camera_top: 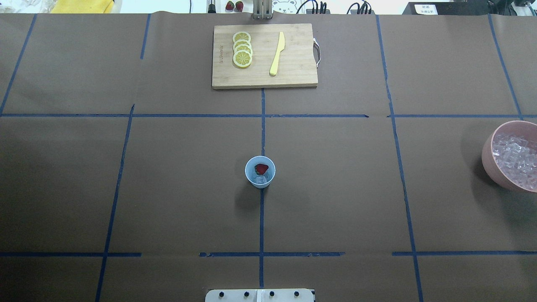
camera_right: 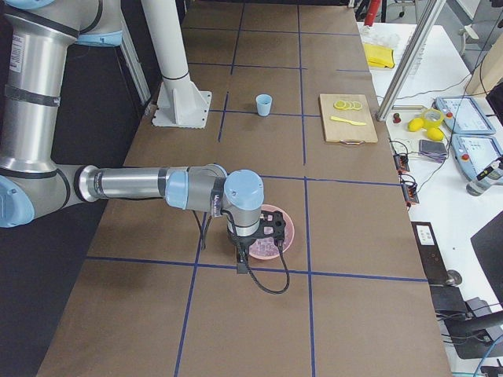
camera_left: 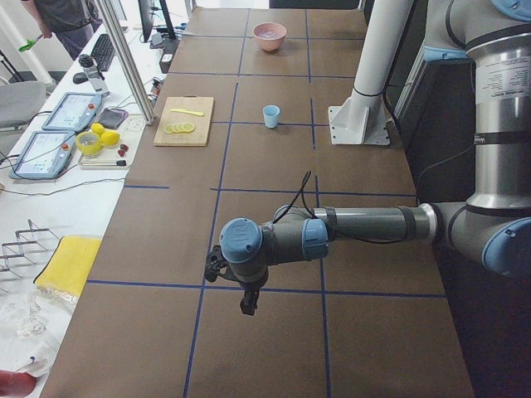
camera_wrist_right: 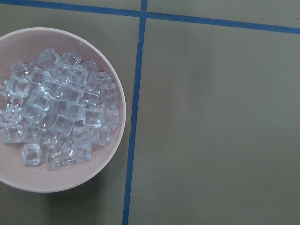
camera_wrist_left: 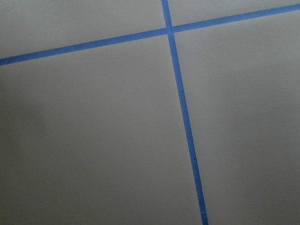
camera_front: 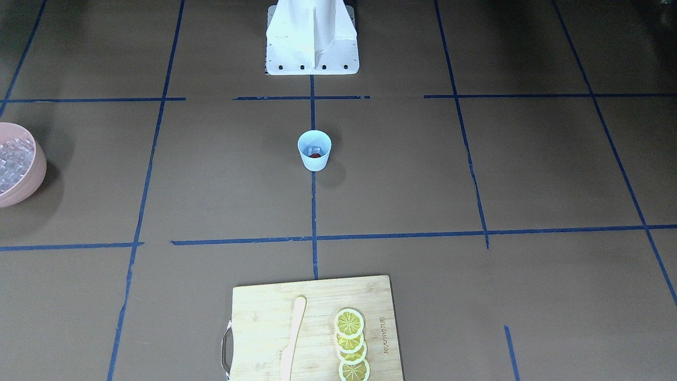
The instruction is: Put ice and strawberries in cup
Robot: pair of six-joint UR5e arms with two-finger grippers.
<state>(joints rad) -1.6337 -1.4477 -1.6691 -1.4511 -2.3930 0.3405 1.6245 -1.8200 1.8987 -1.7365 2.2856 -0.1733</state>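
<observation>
The light blue cup (camera_top: 260,181) stands upright on the middle tape line, also in the front view (camera_front: 314,159). Inside it lie a red strawberry (camera_top: 261,168) and a clear ice cube (camera_top: 261,179). A heap of ice (camera_wrist_right: 56,108) fills the pink bowl (camera_wrist_right: 119,122) at the table's right end (camera_top: 486,155). My right gripper (camera_right: 240,255) hangs beside that bowl, and my left gripper (camera_left: 247,303) hangs over bare table at the left end. Both show only in the side views, so I cannot tell if they are open or shut. No fingers show in the wrist views.
A wooden cutting board (camera_top: 293,75) at the far middle edge carries lemon slices (camera_top: 242,49) and a yellow knife (camera_top: 277,53). The robot's white base (camera_front: 312,37) stands at the near middle. Two more strawberries (camera_top: 234,5) lie beyond the table's far edge.
</observation>
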